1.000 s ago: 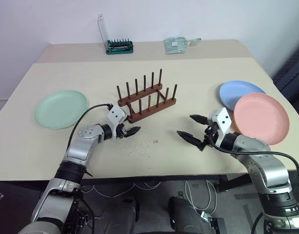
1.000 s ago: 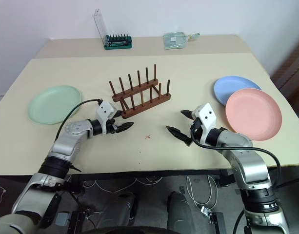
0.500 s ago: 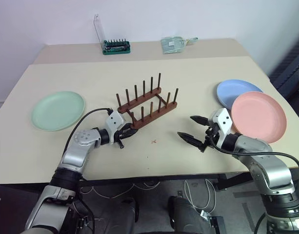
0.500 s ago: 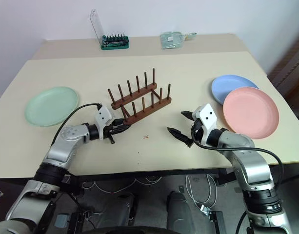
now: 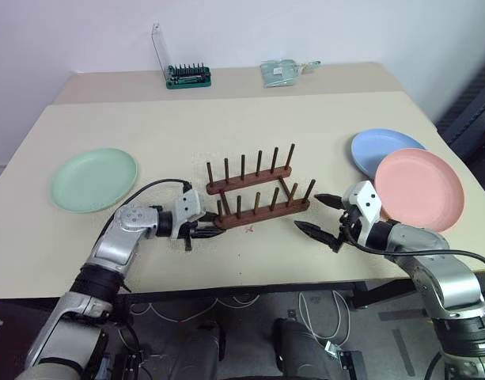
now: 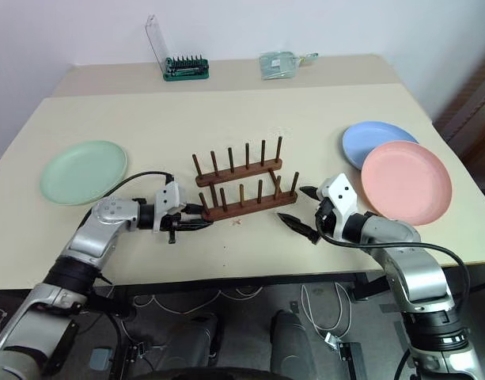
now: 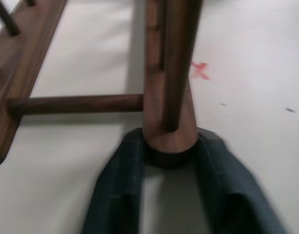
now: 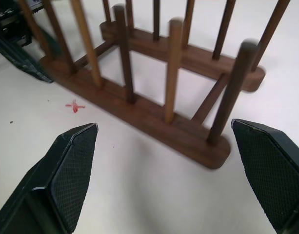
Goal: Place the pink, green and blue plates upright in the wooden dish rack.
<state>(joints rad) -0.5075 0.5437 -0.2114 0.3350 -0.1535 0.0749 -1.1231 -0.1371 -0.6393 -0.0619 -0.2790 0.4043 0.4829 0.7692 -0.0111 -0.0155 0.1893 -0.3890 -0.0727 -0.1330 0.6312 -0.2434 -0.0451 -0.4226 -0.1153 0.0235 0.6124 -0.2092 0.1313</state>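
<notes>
Beige table point(image 5: 305, 127) against a white wall, green plate point(image 5: 94, 179) far left, blue plate point(image 5: 382, 148) under pink plate point(image 5: 420, 188) far right. Left gripper point(image 5: 206, 228) pinches the wooden dish rack point(image 5: 259, 199) rail end; right gripper point(image 5: 320, 214) gapes wide just beside its other end.

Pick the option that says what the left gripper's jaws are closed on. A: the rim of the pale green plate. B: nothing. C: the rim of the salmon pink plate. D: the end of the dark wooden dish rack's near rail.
D: the left gripper has a black finger on each side of the rounded end of the dark brown wooden dish rack's near rail.
</notes>
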